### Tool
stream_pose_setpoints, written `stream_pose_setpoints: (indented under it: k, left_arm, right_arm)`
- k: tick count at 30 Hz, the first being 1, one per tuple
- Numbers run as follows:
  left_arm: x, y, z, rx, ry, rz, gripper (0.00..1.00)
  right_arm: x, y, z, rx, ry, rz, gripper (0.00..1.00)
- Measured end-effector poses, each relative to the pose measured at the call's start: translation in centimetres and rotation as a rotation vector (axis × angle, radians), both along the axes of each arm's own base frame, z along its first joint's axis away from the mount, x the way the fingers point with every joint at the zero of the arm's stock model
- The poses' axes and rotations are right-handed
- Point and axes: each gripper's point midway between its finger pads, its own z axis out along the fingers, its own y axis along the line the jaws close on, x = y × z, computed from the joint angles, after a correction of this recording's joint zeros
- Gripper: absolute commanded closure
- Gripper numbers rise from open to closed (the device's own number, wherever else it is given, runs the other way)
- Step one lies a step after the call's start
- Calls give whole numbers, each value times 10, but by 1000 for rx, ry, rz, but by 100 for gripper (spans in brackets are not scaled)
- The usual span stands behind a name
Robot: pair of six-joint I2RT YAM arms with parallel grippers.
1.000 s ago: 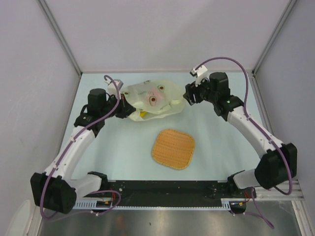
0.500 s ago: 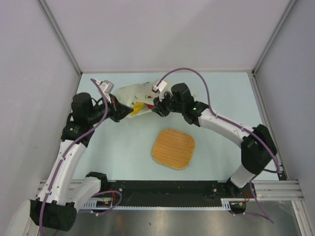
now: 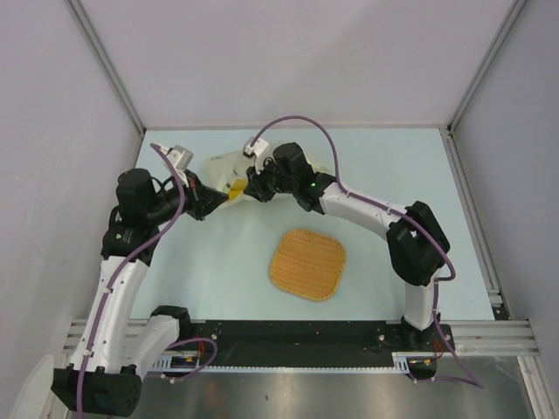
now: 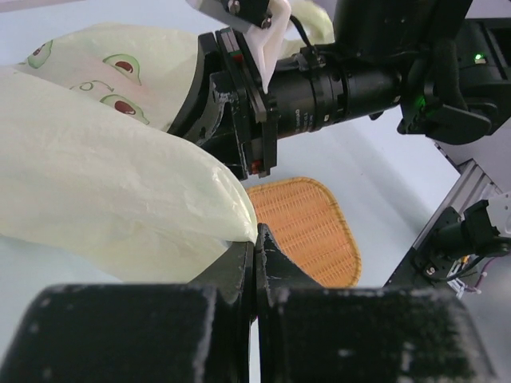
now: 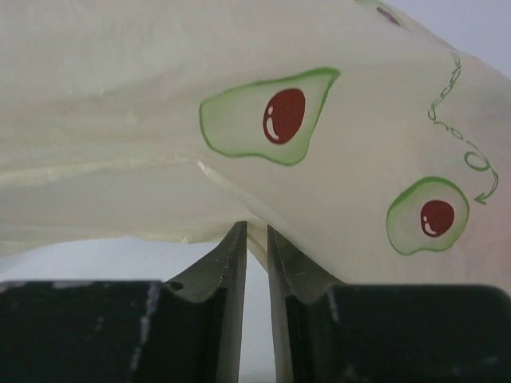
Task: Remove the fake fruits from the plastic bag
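None of the fake fruits [image 3: 237, 188] lies out on the table [image 3: 393, 166] as far as the overhead view shows. Only a sliver of yellow peeks from the near edge of the plastic bag [image 3: 224, 166], and I cannot tell whether it is the banana or the pear-like one. The bag sits bunched at the far middle of the table, between the two wrists. I judge the task barely begun: the bag is gripped, but emptying it is all left to do. The left gripper [image 4: 256, 239] has its fingers pressed together on a fold at the bag's edge. The right gripper [image 5: 255, 239] shows only a narrow slit between its fingers, with a pleat of the film drawn down into it, but it is not yet clamped on the bag. The orange woven mat [image 3: 307, 264] lies bare, nearer the bases and well apart from the bag. Only the overhead view gives the layout and the yellow sliver. The left wrist view adds the right arm's wrist just behind the bag, the bag swelling over its own fingers, and the mat beyond. The right wrist view alone shows the right gripper's slit closely, along with the avocado print [image 5: 271, 118] on taut film, but no fruit at all.
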Motion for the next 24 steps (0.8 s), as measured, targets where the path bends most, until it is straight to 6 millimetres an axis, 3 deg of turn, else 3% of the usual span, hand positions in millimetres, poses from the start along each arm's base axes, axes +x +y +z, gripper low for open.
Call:
stream_pose_setpoints:
  k: [17,20,24]
  left_arm:
    - [4,4,-5,-2,19,7,99]
    - [5,2,-4,-18,26,-4,100]
    - [9,1,-2,-37,36,0,100]
  right_arm:
    - [2,7,7,78,73,-14,78]
    - [12,20,-4,67,54,-46,78]
    - [14,25,-41,-26,4,-61,78]
